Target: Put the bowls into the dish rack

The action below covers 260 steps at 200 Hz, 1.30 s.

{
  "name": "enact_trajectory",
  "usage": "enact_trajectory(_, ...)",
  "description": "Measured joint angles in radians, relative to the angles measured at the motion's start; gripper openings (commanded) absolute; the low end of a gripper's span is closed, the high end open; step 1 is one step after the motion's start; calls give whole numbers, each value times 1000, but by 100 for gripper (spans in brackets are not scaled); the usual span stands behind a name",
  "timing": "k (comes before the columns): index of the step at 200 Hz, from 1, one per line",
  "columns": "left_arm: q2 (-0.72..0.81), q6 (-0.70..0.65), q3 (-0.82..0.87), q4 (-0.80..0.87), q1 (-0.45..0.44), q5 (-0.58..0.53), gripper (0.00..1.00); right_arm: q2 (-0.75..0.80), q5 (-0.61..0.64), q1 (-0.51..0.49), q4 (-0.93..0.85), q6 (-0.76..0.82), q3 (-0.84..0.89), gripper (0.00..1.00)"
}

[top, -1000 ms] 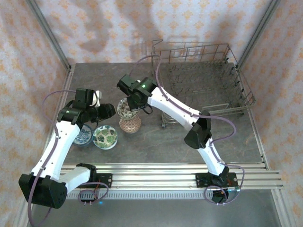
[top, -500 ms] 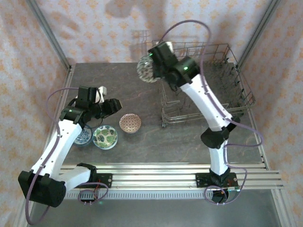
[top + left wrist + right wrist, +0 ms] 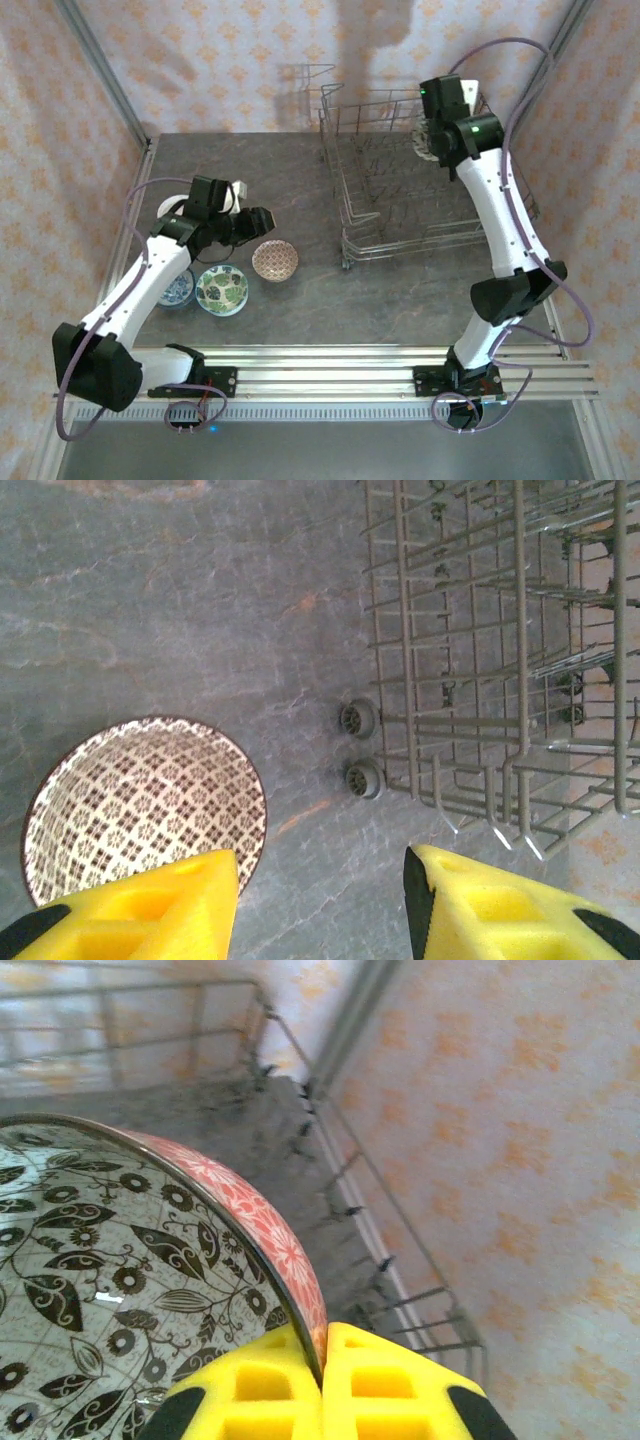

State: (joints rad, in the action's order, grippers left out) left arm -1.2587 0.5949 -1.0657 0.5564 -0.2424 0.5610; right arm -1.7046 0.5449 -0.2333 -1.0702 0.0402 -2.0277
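My right gripper (image 3: 430, 138) is shut on the rim of a bowl (image 3: 120, 1290) that is pinkish outside with a dark leaf pattern inside. It holds the bowl tilted on edge above the far right part of the dish rack (image 3: 420, 240). In the right wrist view the fingers (image 3: 260, 1390) pinch the rim, with the rack's wire side (image 3: 345, 1210) below. My left gripper (image 3: 263, 221) hangs open with nothing between its fingers, just above and left of the brown-white bowl (image 3: 274, 260). That bowl (image 3: 140, 805) lies beside the left finger (image 3: 150, 910).
A green floral bowl (image 3: 222, 290) and a blue-white bowl (image 3: 178, 290) sit on the table under the left forearm. The rack's small wheels (image 3: 360, 720) face the brown-white bowl. Patterned walls close in the table on three sides.
The right arm has lifted the leaf-patterned bowl off the table's middle and swung it up and right over the rack. The left gripper has moved right toward the brown-white bowl.
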Motion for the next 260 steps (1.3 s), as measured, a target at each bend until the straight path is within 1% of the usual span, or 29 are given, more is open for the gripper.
enact_trajectory(43,-39,-1,-4,-64,0,-12,49,0,81,100,118,95,158,0)
enact_trajectory(61,-83,-9,-27,-69,0,-16,49,-1,100,133,157,122,224,0)
enact_trajectory(85,-146,-39,-72,-69,0,-19,49,-18,134,164,197,151,264,0)
enact_trajectory(117,-177,-73,-98,-68,0,-19,49,-37,177,185,267,198,318,0)
enact_trajectory(168,-231,-113,-148,-68,0,-18,49,-49,253,220,403,297,448,0)
enact_trajectory(219,-300,-145,-184,-62,0,-18,49,-76,321,230,522,392,459,0)
enact_trajectory(260,-302,-152,-185,-48,0,-18,49,-166,373,230,614,468,459,0)
